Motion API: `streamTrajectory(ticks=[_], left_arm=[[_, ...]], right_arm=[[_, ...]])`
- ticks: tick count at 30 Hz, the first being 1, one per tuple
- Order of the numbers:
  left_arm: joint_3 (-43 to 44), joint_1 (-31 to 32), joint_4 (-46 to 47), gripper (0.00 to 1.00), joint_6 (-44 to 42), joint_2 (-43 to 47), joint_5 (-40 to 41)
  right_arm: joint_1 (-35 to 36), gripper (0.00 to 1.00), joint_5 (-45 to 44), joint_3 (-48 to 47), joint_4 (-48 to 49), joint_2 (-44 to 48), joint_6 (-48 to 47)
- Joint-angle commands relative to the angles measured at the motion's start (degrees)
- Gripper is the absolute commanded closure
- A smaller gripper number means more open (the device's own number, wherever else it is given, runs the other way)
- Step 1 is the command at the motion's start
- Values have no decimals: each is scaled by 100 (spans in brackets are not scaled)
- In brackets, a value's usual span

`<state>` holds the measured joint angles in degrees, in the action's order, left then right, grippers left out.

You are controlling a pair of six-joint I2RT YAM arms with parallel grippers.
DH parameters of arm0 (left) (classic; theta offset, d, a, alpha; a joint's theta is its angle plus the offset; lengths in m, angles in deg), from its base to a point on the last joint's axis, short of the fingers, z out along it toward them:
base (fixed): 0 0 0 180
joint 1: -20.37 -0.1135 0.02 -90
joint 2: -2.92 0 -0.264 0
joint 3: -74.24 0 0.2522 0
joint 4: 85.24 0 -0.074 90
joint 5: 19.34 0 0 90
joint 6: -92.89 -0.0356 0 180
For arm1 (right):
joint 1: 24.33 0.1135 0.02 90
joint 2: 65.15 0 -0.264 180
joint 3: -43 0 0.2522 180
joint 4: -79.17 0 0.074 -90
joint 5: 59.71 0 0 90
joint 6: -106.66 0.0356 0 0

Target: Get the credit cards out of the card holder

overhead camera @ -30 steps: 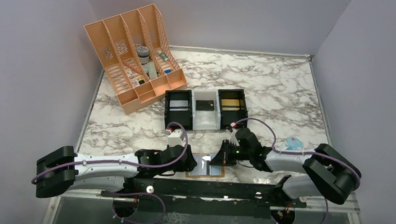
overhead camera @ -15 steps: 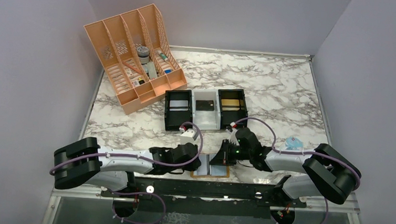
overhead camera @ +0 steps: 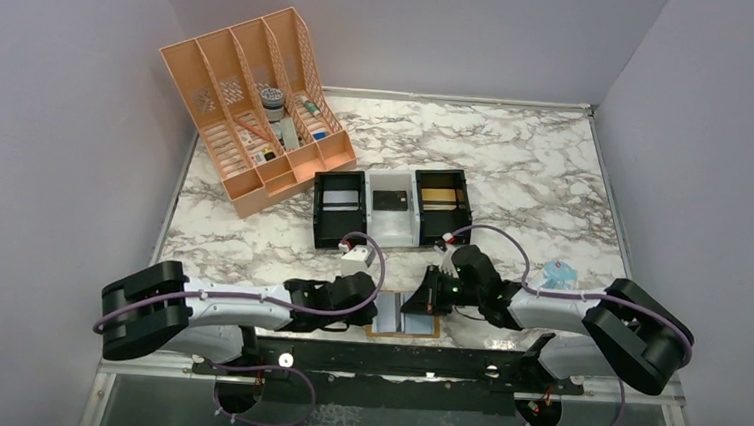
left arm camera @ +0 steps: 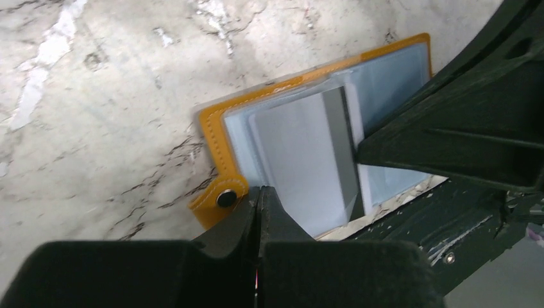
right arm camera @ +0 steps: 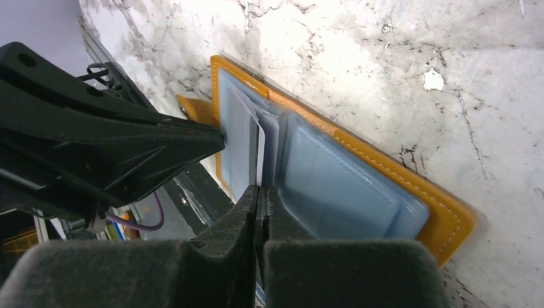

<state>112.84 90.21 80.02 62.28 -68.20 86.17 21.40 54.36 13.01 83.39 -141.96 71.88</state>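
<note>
your card holder (left arm camera: 215,138) lies open flat at the table's (overhead camera: 516,173) near edge. the left gripper (left arm camera: 258,191) is closed at the holder's left side, tips on a pale credit card's (left arm camera: 295,160) edge; you can't tell if it's pinched. the right gripper (right arm camera: 260,189) is clamped on an upright inner leaf at the holder's middle. beyond the holder sits a row of three bins (overhead camera: 338,205).

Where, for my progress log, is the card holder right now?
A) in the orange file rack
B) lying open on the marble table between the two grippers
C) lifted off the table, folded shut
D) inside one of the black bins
B: the card holder lies opened on the marble table, between the left gripper and the right gripper, with its blue-grey inner panels showing.
</note>
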Motion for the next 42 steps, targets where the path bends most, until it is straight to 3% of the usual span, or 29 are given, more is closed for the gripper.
streamTrajectory(ticks=[1, 11, 13, 19, 25, 28, 32, 38, 42], left_arm=[[-324, 9, -602, 100, 225, 392, 285], [-485, 10, -1034, 100, 358, 1011, 534], [-429, 10, -1084, 93, 316, 1153, 548], [-103, 4, -1117, 58, -1, 1606, 545], [120, 11, -445, 49, -465, 1514, 132], [105, 9, 113, 50, -525, 1086, -86], [65, 0, 634, 61, -431, 295, -190], [39, -11, 649, 78, -197, -322, -201], [-164, 0, 794, 85, -99, -370, -294]], right_arm=[[-37, 99, -240, 110, 45, 328, -10], [-99, 99, -321, 119, -425, 539, -203], [-108, 99, -324, 112, -452, 553, -229], [-109, 99, -294, 26, -427, 477, -267], [-111, 99, -288, -42, -405, 389, -292], [-109, 99, -297, -55, -387, 371, -292], [-113, 99, -315, -105, -434, 349, -302], [-110, 99, -211, -135, -379, 332, -284], [-117, 97, -36, -86, -179, 315, -202]])
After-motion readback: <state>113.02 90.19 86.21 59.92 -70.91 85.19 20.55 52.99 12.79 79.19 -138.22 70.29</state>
